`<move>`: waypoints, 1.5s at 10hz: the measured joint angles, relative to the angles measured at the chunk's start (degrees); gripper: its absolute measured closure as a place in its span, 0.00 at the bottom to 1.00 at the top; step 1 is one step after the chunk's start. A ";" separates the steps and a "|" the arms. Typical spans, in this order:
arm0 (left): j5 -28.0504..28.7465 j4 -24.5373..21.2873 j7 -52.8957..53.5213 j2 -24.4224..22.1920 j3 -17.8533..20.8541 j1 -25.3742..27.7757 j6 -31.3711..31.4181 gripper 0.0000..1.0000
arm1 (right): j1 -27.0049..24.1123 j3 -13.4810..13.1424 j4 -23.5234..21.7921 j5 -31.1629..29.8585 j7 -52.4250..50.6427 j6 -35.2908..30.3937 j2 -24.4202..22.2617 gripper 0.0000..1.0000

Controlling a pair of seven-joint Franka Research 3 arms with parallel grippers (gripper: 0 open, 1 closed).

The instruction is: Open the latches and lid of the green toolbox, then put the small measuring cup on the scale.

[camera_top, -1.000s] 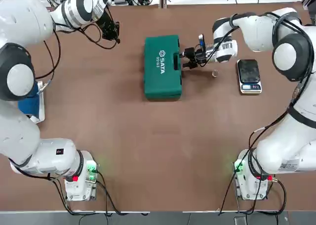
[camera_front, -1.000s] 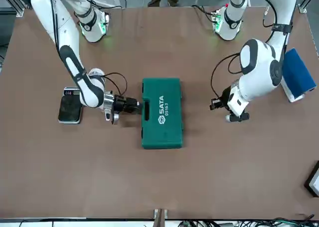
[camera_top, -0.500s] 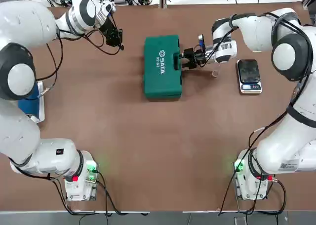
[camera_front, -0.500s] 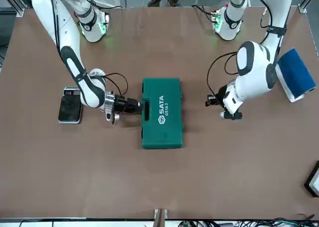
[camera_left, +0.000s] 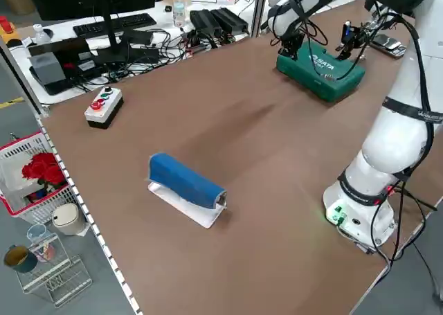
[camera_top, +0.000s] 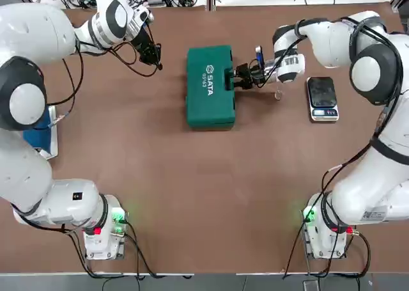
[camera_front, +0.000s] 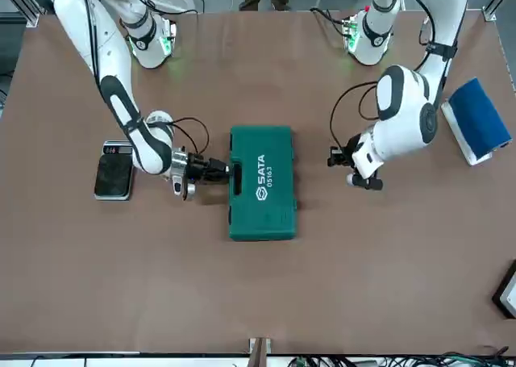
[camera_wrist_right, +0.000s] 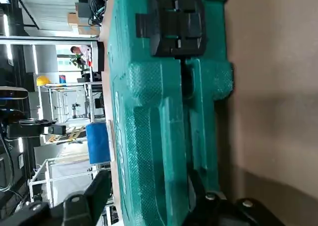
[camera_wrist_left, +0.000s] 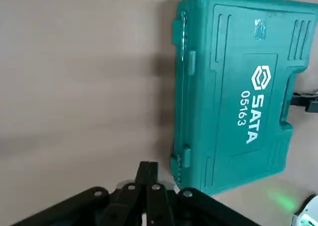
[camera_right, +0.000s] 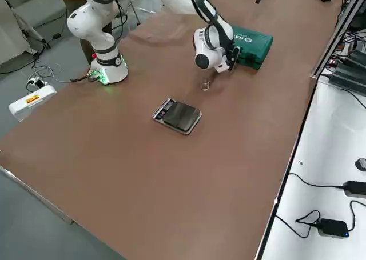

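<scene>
**Lighting OK, mostly sharp feeds**

I get bright, even overhead light on the table (camera_top: 192, 188); shadows soft and short, e.g. beside the green toolbox (camera_top: 210, 86). Green LED glow at both arm bases. Glossy sheen on the scale (camera_top: 322, 98). Left wrist cam: toolbox sharp, fingers (camera_wrist_left: 147, 196) w/ dark silhouette. Right wrist cam: close-up slightly soft, bright bg windows blown out.

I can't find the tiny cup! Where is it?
In the top view the small measuring cup stands on the table on the robot's right side, between the green toolbox and the scale, just beside the right end effector.
</scene>
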 joint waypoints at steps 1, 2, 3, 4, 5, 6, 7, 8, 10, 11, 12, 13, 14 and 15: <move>-0.04 0.00 0.00 0.07 0.01 0.08 0.00 0.99 | 0.12 0.01 0.31 0.42 -0.40 0.01 0.48 0.32; -0.14 0.00 -0.01 0.18 0.01 0.12 0.00 0.99 | 0.14 0.01 0.43 0.56 -0.72 0.21 0.68 0.37; -0.60 0.00 -0.16 0.24 0.01 0.14 0.02 0.99 | 0.14 -0.07 0.41 0.57 -0.96 0.69 0.94 0.48; -1.08 0.00 -0.34 0.25 0.02 0.15 0.05 0.99 | 0.14 -0.09 0.51 0.59 -1.15 0.71 1.07 0.52; -1.31 0.00 -0.57 0.25 0.03 0.17 0.07 0.99 | 0.13 -0.20 0.53 0.59 -1.21 0.85 1.17 0.66; -1.39 0.00 -1.21 0.25 0.02 0.16 0.10 0.99 | 0.06 -0.25 0.62 0.59 -1.41 0.56 1.19 0.81; -1.40 0.00 -1.68 0.25 0.02 0.16 0.16 0.99 | 0.02 -0.22 0.88 0.59 -1.47 0.40 1.19 0.80; -1.41 0.00 -1.78 0.25 0.02 0.16 0.23 0.99 | 0.00 -0.01 1.08 0.59 -1.41 0.77 1.18 0.80; -1.43 0.02 -2.87 0.25 0.02 0.16 0.33 0.99 | -0.01 0.73 1.82 0.58 -0.37 1.80 1.00 0.80; -1.43 0.04 -3.37 0.25 0.02 0.16 0.36 0.99 | 0.00 1.03 2.06 0.58 0.36 2.05 0.53 0.80; -1.43 0.07 -3.53 0.25 0.02 0.16 0.40 0.99 | 0.01 1.32 2.16 0.55 1.27 2.42 -0.11 0.80; -1.43 0.19 -3.59 0.25 0.02 0.16 0.51 0.99 | 0.06 1.53 2.22 0.47 2.20 2.83 -0.73 0.80; -1.43 0.50 -3.73 0.25 0.02 0.16 0.57 0.99 | 0.11 1.64 2.23 0.26 3.39 2.95 -1.41 0.80; -1.43 0.75 -4.02 0.25 0.02 0.15 0.58 0.99 | 0.12 1.76 2.24 0.05 4.57 2.95 -2.10 0.80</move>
